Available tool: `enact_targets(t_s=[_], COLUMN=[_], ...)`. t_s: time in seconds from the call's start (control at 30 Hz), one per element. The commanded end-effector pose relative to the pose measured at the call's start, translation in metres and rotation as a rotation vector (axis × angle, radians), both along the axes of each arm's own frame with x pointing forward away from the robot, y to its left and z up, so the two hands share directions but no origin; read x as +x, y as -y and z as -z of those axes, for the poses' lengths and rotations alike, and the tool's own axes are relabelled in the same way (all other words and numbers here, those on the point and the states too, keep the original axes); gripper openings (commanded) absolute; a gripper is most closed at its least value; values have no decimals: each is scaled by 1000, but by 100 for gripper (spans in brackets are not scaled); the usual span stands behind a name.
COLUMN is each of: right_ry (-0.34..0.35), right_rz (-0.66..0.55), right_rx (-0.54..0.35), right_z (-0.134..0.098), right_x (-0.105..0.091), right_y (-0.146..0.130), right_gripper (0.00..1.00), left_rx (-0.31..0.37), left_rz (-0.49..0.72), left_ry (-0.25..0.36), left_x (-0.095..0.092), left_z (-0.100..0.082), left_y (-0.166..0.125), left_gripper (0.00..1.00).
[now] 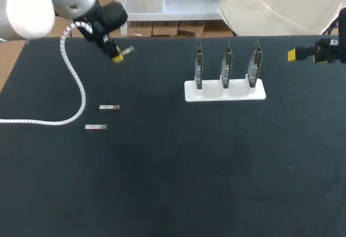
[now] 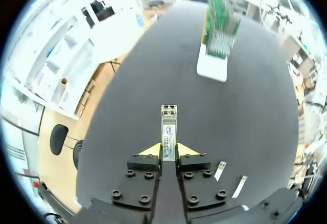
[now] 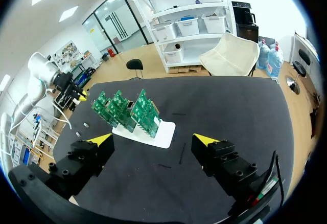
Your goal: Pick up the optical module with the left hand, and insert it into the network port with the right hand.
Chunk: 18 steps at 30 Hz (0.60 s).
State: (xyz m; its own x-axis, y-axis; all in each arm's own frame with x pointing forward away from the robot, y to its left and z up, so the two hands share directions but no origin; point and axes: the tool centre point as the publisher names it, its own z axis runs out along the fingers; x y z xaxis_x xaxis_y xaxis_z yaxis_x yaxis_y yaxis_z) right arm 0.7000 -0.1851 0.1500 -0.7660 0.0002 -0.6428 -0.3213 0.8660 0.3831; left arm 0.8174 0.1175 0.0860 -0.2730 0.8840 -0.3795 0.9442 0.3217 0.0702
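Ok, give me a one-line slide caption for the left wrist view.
Left gripper shut on an optical module, white board stand ahead, two more modules lying beside.

A slim silver module (image 2: 169,127) with a printed label is clamped in the left gripper (image 2: 169,151). It is held above the table (image 1: 173,183), well left of the stand (image 1: 225,91), with its free end pointing toward the stand. A second module (image 1: 109,107) and a third module (image 1: 95,127) lie flat on the table, farther from the stand, near each other but apart. The white stand holds three green boards (image 1: 227,64) upright in a row; their ports are too small to make out.
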Motion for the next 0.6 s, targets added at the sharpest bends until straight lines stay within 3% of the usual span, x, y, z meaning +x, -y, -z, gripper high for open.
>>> enact_targets(t_s=[0.03,0.6], right_ry=[0,0], right_rz=[0,0], right_rx=[0,0], right_z=[0,0], right_x=[0,0], right_y=[0,0], right_gripper=[100,100], left_rx=[-115,-115], left_rz=[-23,-23], left_ry=[64,64], left_x=[-14,-14], left_z=[-23,-23], left_y=[-7,-7], left_gripper=[0,0])
